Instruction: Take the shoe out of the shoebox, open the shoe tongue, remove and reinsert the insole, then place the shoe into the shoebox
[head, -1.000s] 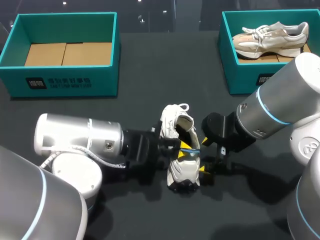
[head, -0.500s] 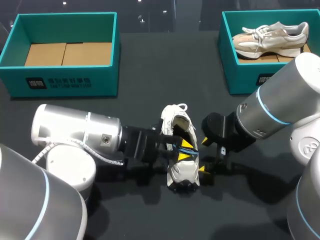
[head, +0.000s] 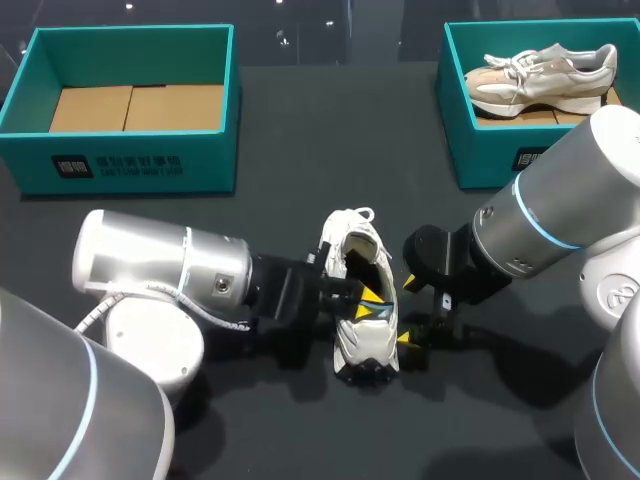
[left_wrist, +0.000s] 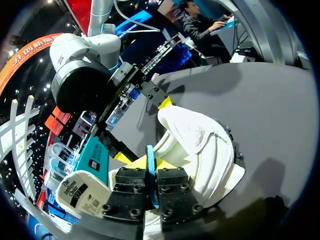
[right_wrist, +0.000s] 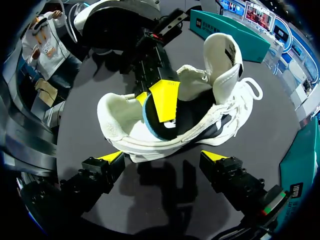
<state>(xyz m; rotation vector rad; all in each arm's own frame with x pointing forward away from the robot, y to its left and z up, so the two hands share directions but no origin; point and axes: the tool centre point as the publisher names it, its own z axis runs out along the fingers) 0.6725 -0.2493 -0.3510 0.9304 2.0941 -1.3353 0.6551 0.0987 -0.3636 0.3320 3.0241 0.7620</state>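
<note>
A white shoe (head: 360, 325) lies on the dark table between my two grippers, heel toward me and tongue (right_wrist: 222, 65) folded up. My left gripper (head: 373, 302) reaches into the shoe's mouth from the left. It is shut on the edge of the thin blue insole (left_wrist: 149, 152), which stands between its yellow tips (right_wrist: 162, 100). The insole (right_wrist: 148, 120) is partly lifted inside the shoe (right_wrist: 125, 135). My right gripper (head: 407, 312) stands open just right of the shoe, both tips beside its flank (right_wrist: 162, 157), touching nothing. An empty teal shoebox (head: 130, 160) stands at the back left.
A second teal box (head: 480, 150) at the back right holds another pale shoe (head: 545, 70). My two arms crowd the near middle of the table, left arm (head: 170, 275) low over the surface, right arm (head: 540, 220) coming in from the right.
My left arm has shifted slightly at the shoe's mouth, its tips still in the opening with the insole. The shoe and my right arm have not moved.
</note>
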